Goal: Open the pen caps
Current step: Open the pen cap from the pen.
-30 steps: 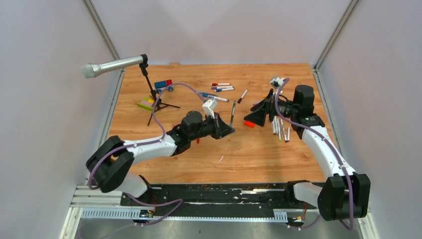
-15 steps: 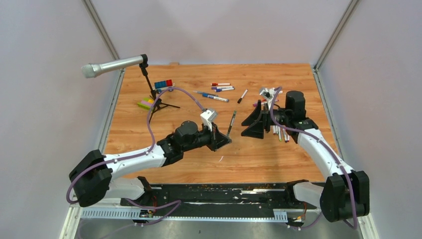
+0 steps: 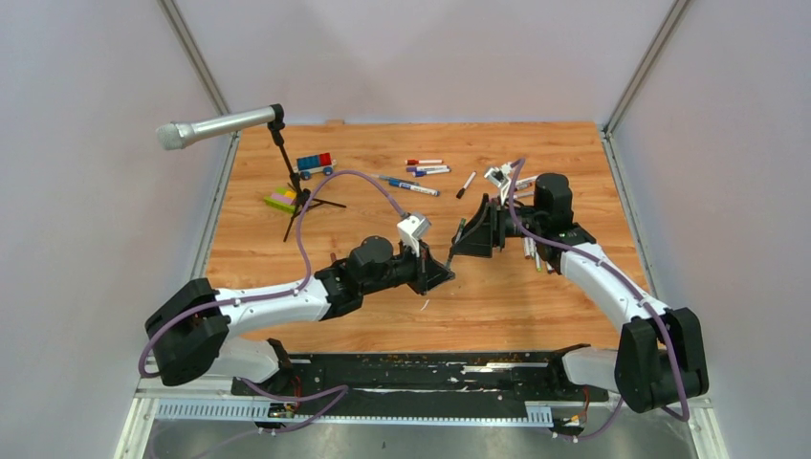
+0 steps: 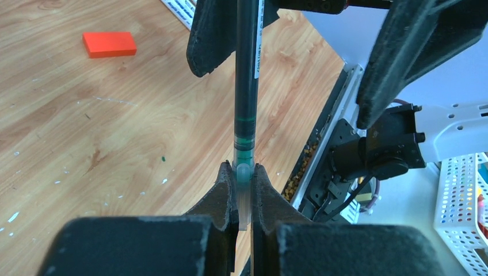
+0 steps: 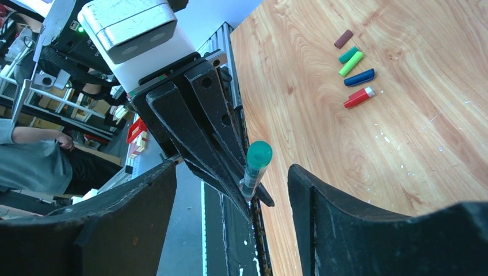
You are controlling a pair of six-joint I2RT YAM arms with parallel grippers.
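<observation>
Pen (image 4: pixel 247 69) sticks out above the surface (image 4: pixel 86 144), pinched tight by the left claw (image 4: pixel 244 172) so it cannot wobble. Right claw (image 5: pixel 233 169) is spread wide around its green cap (image 5: pixel 259 154), looking ready to pull.

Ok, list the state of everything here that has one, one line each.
Left claw, shut on the pen at its tail end.
Right claw, open, jaws either side of the capped end, not gripping.
Pen, held up by the left claw, green cap on.
Loose caps, off their pens, lying on the table.
Far pens, lying flat, apparently capped.
</observation>
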